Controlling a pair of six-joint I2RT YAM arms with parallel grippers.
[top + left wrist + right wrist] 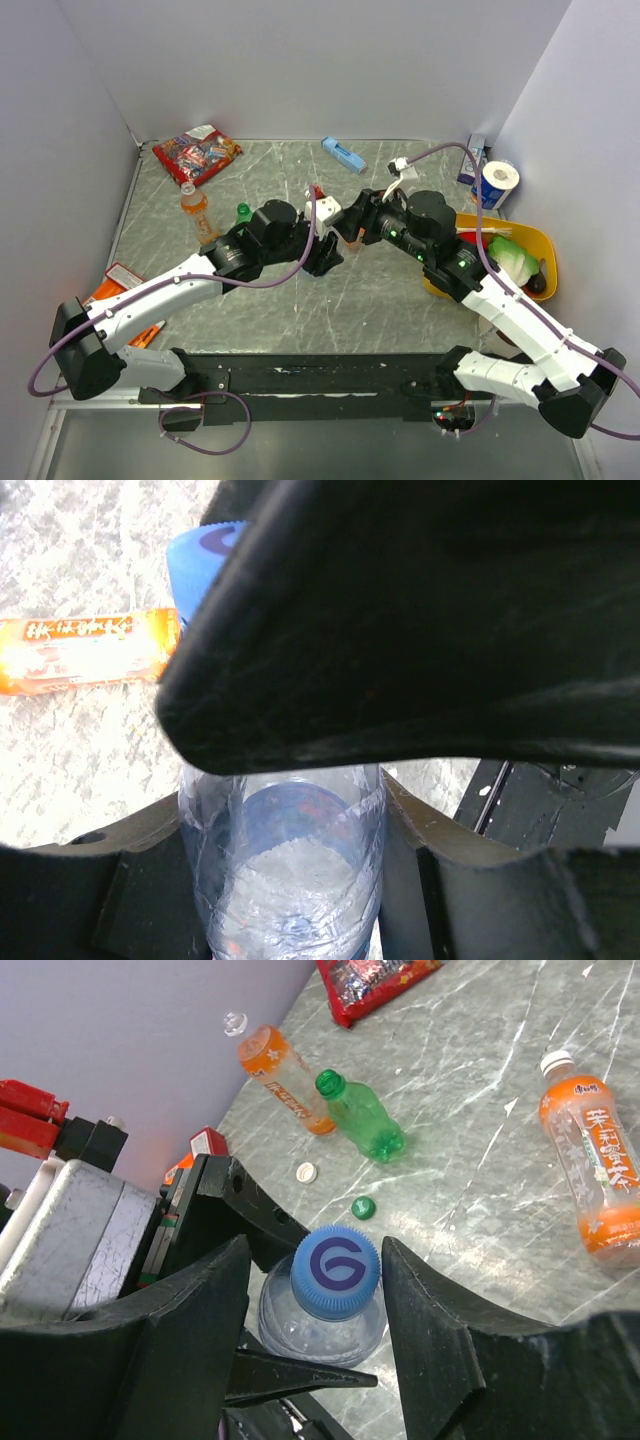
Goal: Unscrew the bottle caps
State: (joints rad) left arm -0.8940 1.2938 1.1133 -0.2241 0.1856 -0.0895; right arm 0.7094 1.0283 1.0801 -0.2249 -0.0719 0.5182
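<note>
1. The left gripper (285, 880) is clamped on the clear bottle (285, 850): its two dark fingers press against the bottle's sides low on the body
2. The clear bottle stands upright at the middle of the table (300, 320), where the two arms meet, held up between the left fingers
3. The right gripper (318, 1260) sits over the bottle's top with its jaws apart, one finger on each side of the blue cap (336, 1272)
4. In the right wrist view, the finger on the right of the picture lies just beside the cap's ribbed edge; I cannot tell whether it touches. The finger on the left of the picture shows a clear gap, so the cap is straddled and not gripped
5. The blue cap is on the bottle's neck
6. Beyond it, the green bottle (360, 1115) stands with an open neck, and a green cap (362, 1207) and a loose white cap (306, 1171) lie on the table near it
7. An orange bottle (285, 1080) stands just beside the green one; a second orange bottle with a white cap (595, 1170) is well apart from them
</note>
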